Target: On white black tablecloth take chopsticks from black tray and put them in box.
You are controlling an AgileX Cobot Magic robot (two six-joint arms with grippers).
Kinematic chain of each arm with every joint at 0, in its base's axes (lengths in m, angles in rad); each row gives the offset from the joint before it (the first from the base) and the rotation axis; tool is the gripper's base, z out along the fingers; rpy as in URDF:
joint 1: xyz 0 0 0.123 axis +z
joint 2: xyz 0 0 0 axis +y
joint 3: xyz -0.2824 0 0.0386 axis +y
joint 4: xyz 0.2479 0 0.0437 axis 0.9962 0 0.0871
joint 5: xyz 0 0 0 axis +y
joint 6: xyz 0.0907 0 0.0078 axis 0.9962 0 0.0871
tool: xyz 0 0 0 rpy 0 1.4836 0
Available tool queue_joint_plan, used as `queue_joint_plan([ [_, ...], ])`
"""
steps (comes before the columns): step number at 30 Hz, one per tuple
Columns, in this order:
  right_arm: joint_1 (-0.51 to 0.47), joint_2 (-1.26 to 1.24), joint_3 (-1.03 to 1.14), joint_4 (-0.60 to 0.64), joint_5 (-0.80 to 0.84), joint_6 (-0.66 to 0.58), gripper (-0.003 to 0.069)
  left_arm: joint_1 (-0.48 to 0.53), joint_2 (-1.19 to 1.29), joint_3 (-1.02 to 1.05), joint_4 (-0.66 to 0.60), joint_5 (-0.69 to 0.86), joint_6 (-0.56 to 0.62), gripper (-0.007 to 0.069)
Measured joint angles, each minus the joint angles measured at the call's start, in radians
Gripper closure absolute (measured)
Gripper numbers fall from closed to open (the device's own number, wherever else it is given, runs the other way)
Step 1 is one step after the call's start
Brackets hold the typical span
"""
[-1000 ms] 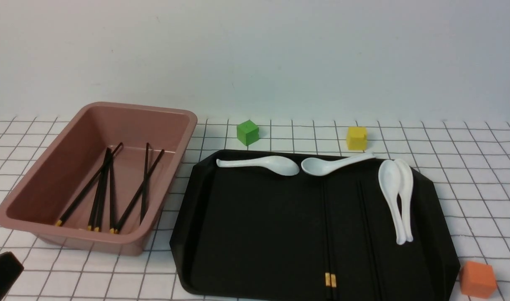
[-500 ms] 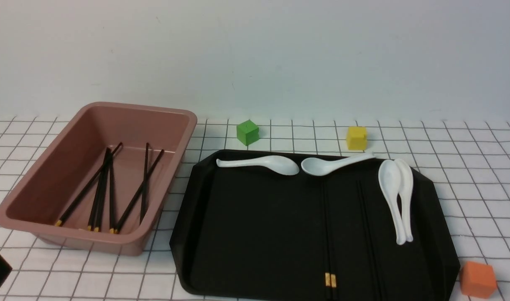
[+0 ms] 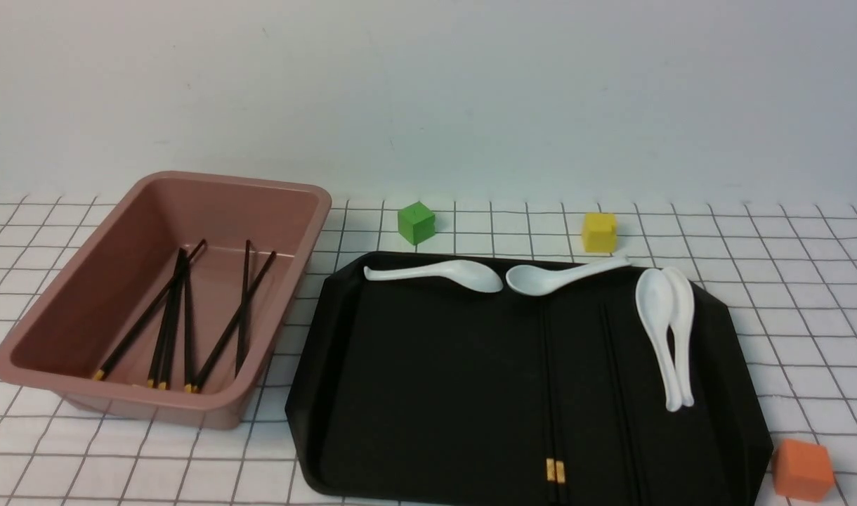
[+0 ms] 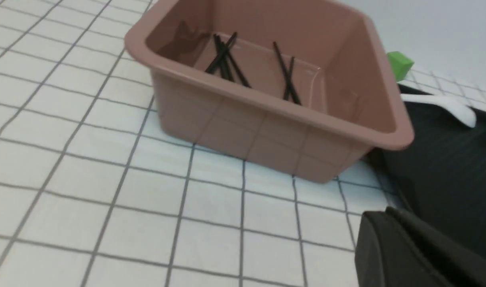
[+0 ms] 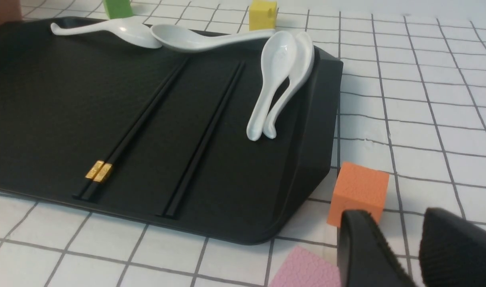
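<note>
The black tray (image 3: pixel 428 393) lies on the grid tablecloth (image 3: pixel 787 281), right of the pink-brown box (image 3: pixel 239 181). Two pairs of black chopsticks lie lengthwise on the tray: one with gold bands (image 3: pixel 555 393), the other (image 3: pixel 619 379) beside it. Both show in the right wrist view (image 5: pixel 139 119) (image 5: pixel 207 131). Several chopsticks (image 3: pixel 190 323) lie inside the box, also in the left wrist view (image 4: pixel 227 59). My left gripper (image 4: pixel 376 213) is shut and empty, low over the cloth in front of the box. My right gripper (image 5: pixel 398 217) is open and empty, next to the tray's near right corner. Neither gripper shows in the front view.
Several white spoons (image 3: pixel 660 330) lie along the tray's far and right sides. A green cube (image 3: pixel 416 223) and a yellow cube (image 3: pixel 600 232) stand behind the tray. An orange cube (image 3: pixel 802 469) sits at its near right corner, just ahead of my right fingers. A pink pad (image 5: pixel 302 271) lies nearby.
The dark tip of my left gripper at the front view's lower left has slid down and out of that view. Nothing else has moved.
</note>
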Motion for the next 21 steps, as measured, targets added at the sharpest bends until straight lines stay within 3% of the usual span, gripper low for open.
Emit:
queue_joint_plan([
  [21, 0.0, 0.0, 0.0, 0.0, 0.0, 0.0, 0.0419, 0.002, 0.0, 0.002, 0.025, 0.047, 0.002, 0.0606],
])
